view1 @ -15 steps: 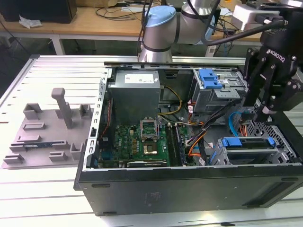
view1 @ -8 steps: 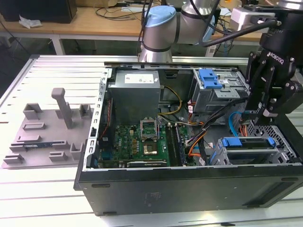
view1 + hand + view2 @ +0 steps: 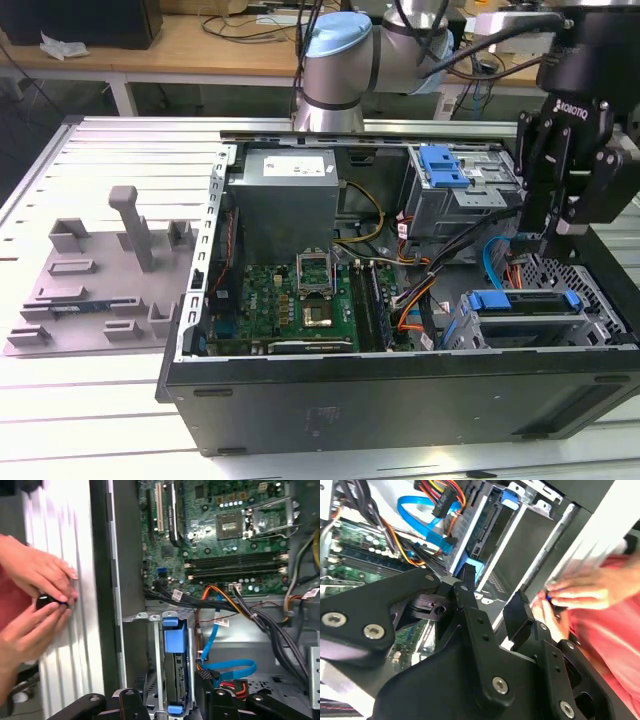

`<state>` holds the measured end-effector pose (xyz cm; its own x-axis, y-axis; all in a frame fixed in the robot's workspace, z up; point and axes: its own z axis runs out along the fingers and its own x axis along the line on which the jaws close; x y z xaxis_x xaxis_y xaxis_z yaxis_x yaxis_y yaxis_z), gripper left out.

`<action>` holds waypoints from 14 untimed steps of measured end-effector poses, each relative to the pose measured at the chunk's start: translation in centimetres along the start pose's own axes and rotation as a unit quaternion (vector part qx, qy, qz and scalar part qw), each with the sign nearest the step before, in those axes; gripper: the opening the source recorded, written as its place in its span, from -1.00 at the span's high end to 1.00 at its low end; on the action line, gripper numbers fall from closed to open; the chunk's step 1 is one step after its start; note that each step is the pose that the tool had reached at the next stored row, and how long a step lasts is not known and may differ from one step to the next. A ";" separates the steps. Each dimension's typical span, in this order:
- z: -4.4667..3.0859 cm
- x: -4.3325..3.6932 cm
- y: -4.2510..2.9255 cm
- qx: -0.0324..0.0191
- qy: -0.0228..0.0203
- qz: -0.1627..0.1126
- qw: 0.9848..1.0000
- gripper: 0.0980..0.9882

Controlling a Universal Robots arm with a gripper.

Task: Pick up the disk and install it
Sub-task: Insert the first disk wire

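The disk (image 3: 522,303) sits in the drive cage at the case's front corner on the exterior view's right, its blue carrier bracket facing up. In the first wrist view the disk (image 3: 175,652) stands edge-on inside the metal cage, blue tab on top. My gripper (image 3: 530,238) hangs just above that cage. Its black fingers (image 3: 131,702) are spread either side of the disk's edge, and the gripper (image 3: 492,597) is open and holds nothing. The disk's blue bracket (image 3: 472,565) shows just beyond the fingertips.
The open computer case (image 3: 400,400) lies on a slatted white table (image 3: 100,400). Motherboard (image 3: 290,295), power supply (image 3: 285,195), blue and orange cables (image 3: 220,630) crowd the inside. A person's hands (image 3: 37,587) hold a small dark object beside the case. A grey fixture (image 3: 100,280) lies at the exterior view's left.
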<state>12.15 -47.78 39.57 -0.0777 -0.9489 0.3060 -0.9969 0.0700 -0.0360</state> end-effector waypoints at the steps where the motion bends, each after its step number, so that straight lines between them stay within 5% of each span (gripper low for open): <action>1: -0.15 -0.68 -0.03 0.001 0.014 0.000 1.000 0.09; 2: -0.21 -1.15 -0.25 0.001 0.022 0.000 1.000 0.09; 8: 0.15 -2.81 -3.26 -0.015 0.027 -0.006 0.999 0.09; 9: 0.08 -3.26 -3.31 -0.015 0.035 -0.006 0.999 0.09; 11: -0.22 -4.59 -3.36 -0.013 0.057 -0.006 0.998 0.09; 14: -0.02 -5.38 -3.38 -0.016 0.060 0.001 0.998 0.09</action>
<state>15.94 -42.90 38.06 -0.0783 -0.9052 0.4176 -0.9965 0.0830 -0.0069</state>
